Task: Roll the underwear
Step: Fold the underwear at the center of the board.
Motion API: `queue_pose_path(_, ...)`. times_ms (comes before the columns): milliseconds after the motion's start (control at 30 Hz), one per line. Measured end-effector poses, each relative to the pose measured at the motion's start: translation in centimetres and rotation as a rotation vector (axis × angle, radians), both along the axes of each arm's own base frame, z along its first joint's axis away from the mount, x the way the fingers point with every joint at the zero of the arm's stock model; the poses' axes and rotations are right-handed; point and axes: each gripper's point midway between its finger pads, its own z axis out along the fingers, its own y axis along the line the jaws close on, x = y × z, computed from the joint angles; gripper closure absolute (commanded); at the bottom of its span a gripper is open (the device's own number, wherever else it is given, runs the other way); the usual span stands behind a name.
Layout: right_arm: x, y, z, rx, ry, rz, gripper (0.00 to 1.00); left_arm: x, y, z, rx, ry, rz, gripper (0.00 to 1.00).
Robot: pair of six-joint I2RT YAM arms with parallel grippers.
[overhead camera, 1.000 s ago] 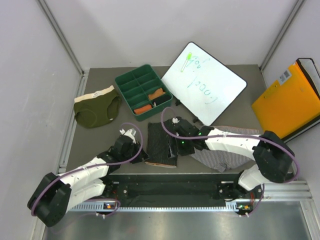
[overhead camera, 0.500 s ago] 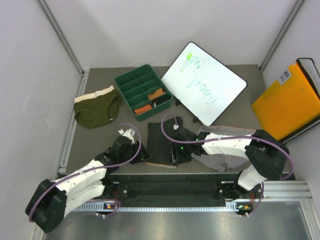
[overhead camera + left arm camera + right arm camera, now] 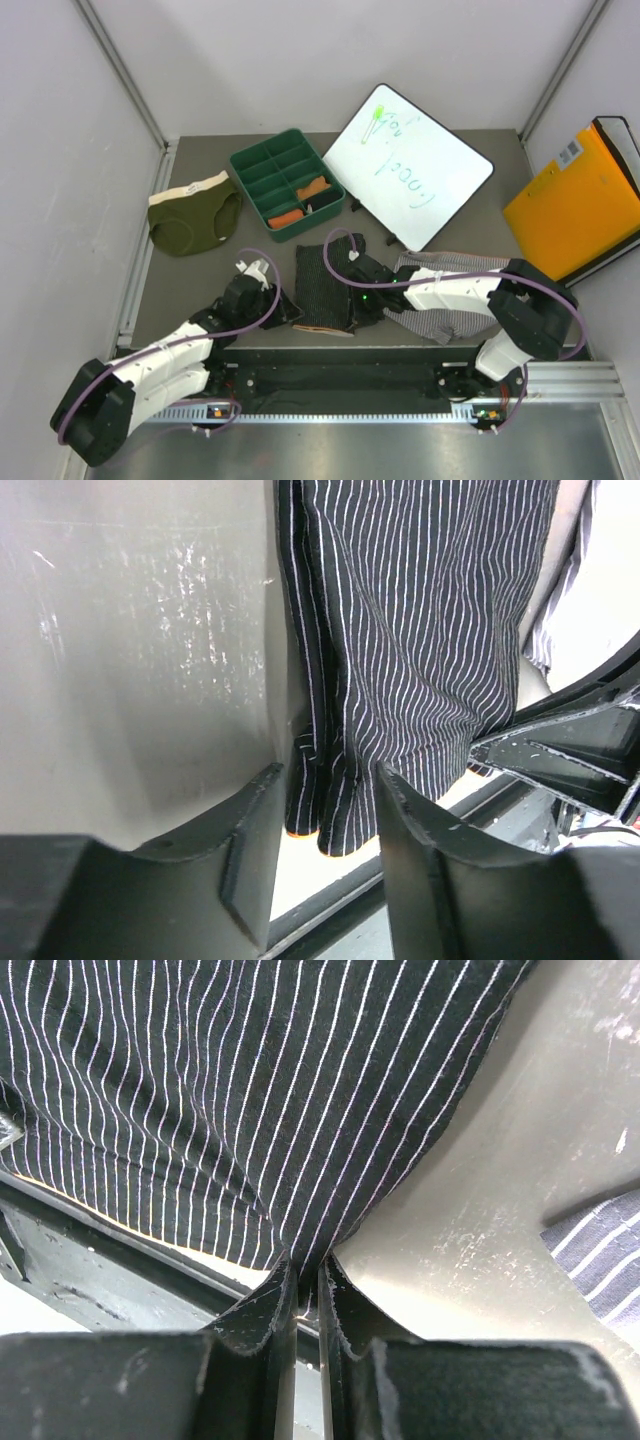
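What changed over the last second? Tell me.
The right hand drew back toward the near table edge, pinching the black striped underwear's near corner. The left hand edged in at the opposite near corner, jaws open. The olive underwear, green tray and whiteboard stayed put.

Briefs [image 3: 322, 288] flat at table [image 3: 200, 285] front centre, between both grippers, tray [image 3: 285, 182] behind, second pair [image 3: 192, 220] far left, whiteboard [image 3: 407, 165] right of tray.

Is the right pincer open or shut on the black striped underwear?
Shut: in the right wrist view the right pincer has its fingers almost together, pinching the near edge of the black striped underwear.
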Motion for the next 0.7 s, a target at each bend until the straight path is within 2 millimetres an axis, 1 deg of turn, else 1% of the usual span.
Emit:
queue_pose_path(33, 0.0, 0.0, 0.0, 0.0, 0.0, 0.0, 0.94, -0.1, 0.0, -0.1, -0.007, 0.002, 0.001, 0.6)
queue_pose_path(133, 0.0, 0.0, 0.0, 0.0, 0.0, 0.0, 0.94, -0.3, -0.2, -0.3, -0.023, 0.011, 0.002, 0.65)
queue_pose_path(167, 0.0, 0.0, 0.0, 0.001, 0.0, 0.0, 0.94, -0.3, -0.2, -0.4, -0.029, 0.013, 0.002, 0.72)
queue_pose_path(233, 0.0, 0.0, 0.0, 0.001, 0.0, 0.0, 0.91, -0.4, -0.3, -0.5, -0.035, 0.021, 0.001, 0.8)
queue_pose_path(267, 0.0, 0.0, 0.0, 0.001, 0.0, 0.0, 0.89, -0.5, -0.3, -0.8, -0.035, 0.028, 0.003, 0.89)
queue_pose_path(300, 0.0, 0.0, 0.0, 0.001, 0.0, 0.0, 0.86, -0.6, -0.3, -0.9, -0.037, 0.033, 0.003, 0.92)
queue_pose_path(333, 0.0, 0.0, 0.0, 0.001, 0.0, 0.0, 0.75, -0.6, -0.4, -1.0, -0.042, 0.038, 0.003, 0.96)
queue_pose_path(367, 0.0, 0.0, 0.0, 0.001, 0.0, 0.0, 0.71, -0.7, -0.4, -1.0, -0.044, 0.039, 0.0, 0.99)
queue_pose_path(400, 0.0, 0.0, 0.0, 0.002, 0.001, -0.002, 0.66, -0.7, -0.5, -1.0, -0.049, 0.039, -0.003, 1.0)
queue_pose_path(433, 0.0, 0.2, 0.1, 0.008, 0.001, -0.003, 0.52, -0.7, -0.6, -1.0, -0.051, 0.04, -0.006, 1.0)
queue_pose_path(467, 0.1, 0.3, 0.2, 0.013, 0.0, -0.001, 0.46, -0.7, -0.6, -1.0, -0.052, 0.041, -0.007, 1.0)
queue_pose_path(533, 0.2, 0.4, 0.8, 0.015, -0.014, 0.001, 0.39, -0.7, -0.7, -1.0, -0.052, 0.04, -0.008, 1.0)
queue_pose_path(633, 0.4, -0.5, 1.4, -0.045, -0.046, 0.005, 0.4, -0.7, -0.7, -0.9, -0.053, 0.037, -0.012, 1.0)
queue_pose_path(700, 0.6, -0.5, 2.2, -0.071, -0.071, 0.015, 0.46, -0.7, -0.6, -0.9, -0.049, 0.034, -0.017, 1.0)
